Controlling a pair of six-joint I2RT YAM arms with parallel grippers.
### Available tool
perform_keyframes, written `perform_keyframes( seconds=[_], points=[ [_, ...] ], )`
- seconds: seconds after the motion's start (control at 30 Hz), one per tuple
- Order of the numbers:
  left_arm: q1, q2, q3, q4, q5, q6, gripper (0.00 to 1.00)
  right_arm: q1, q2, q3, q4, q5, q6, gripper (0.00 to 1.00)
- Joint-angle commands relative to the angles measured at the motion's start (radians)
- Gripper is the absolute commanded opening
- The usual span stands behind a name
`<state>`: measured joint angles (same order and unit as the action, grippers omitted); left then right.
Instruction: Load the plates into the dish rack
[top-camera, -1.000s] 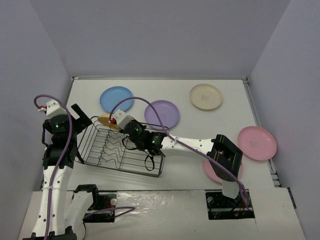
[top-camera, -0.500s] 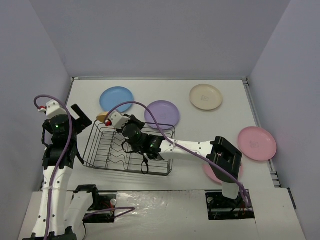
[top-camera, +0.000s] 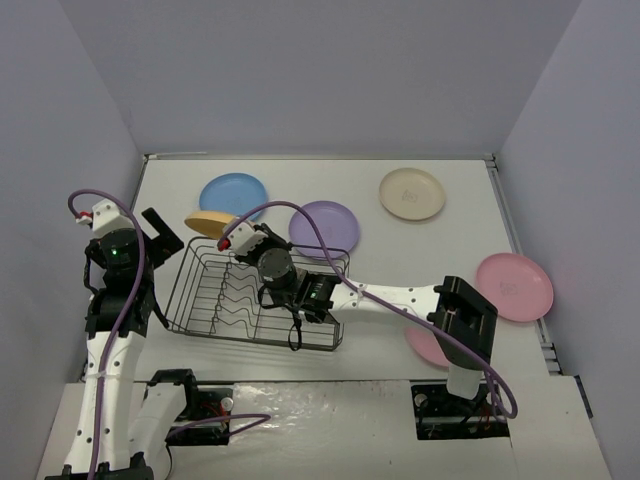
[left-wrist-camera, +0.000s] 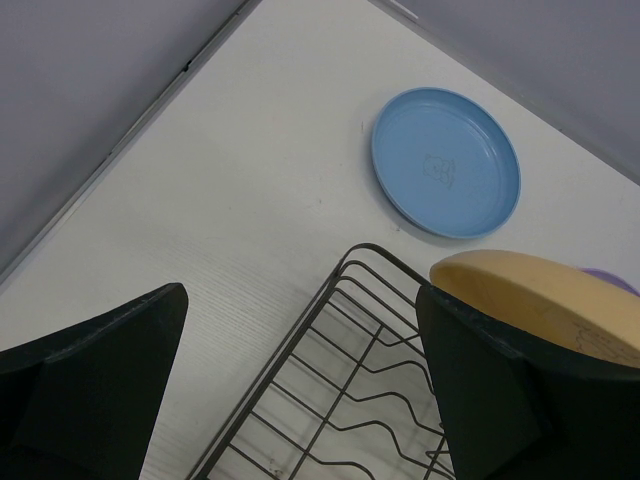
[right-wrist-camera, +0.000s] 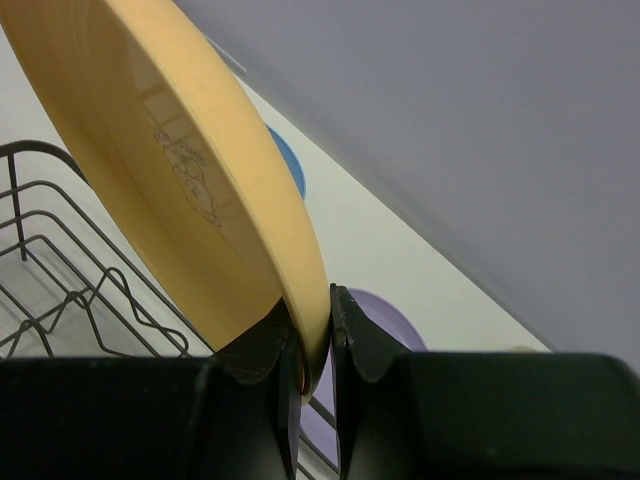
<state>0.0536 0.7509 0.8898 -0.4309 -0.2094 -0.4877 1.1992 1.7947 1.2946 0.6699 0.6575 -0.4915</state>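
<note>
Right gripper (right-wrist-camera: 312, 312) nearly closed, pinching the rim of the yellow plate (right-wrist-camera: 170, 170). Plate sits on edge between the fingers, tilted, its inner face with the faint centre mark turned to the wrist camera. In the top view the plate hangs over the far left corner of the dish rack (top-camera: 176, 290), lifted, not down in the wavy dividers. The right arm (top-camera: 390, 297) reaches across from the right, over the rack.

Left gripper (left-wrist-camera: 300, 300) wide open, holding nothing, hovering at the left side of the rack, apart from the wire. Its camera looks down on the rack's far left corner and the yellow plate's edge.

Rack is on the bench (top-camera: 400, 260), near left, no plates in it.

Blue plate (left-wrist-camera: 445, 165) flat on the bench just beyond the rack's far left corner. Purple plate (top-camera: 325, 228) flat, near the rack's far right corner. Cream plate (top-camera: 411, 193) far, right of centre. Pink plate (top-camera: 514, 286) at the right edge. Second pink plate (top-camera: 425, 345) near right, partly hidden under the right arm.
</note>
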Motion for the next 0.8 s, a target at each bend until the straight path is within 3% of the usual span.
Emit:
perform_keyframes(
  seconds=[0.0, 0.47, 0.77],
  points=[
    [0.006, -0.008, 0.041, 0.024, -0.024, -0.018, 0.97, -0.001, -0.075, -0.018, 0.078, 0.001, 0.008, 0.0],
    [0.006, -0.052, 0.034, 0.011, -0.093, -0.048, 0.97, -0.064, -0.128, -0.099, 0.033, -0.164, 0.081, 0.0],
    [0.005, -0.042, 0.032, 0.01, -0.091, -0.042, 0.97, -0.075, -0.066, -0.092, 0.021, -0.187, 0.1, 0.0]
  ],
)
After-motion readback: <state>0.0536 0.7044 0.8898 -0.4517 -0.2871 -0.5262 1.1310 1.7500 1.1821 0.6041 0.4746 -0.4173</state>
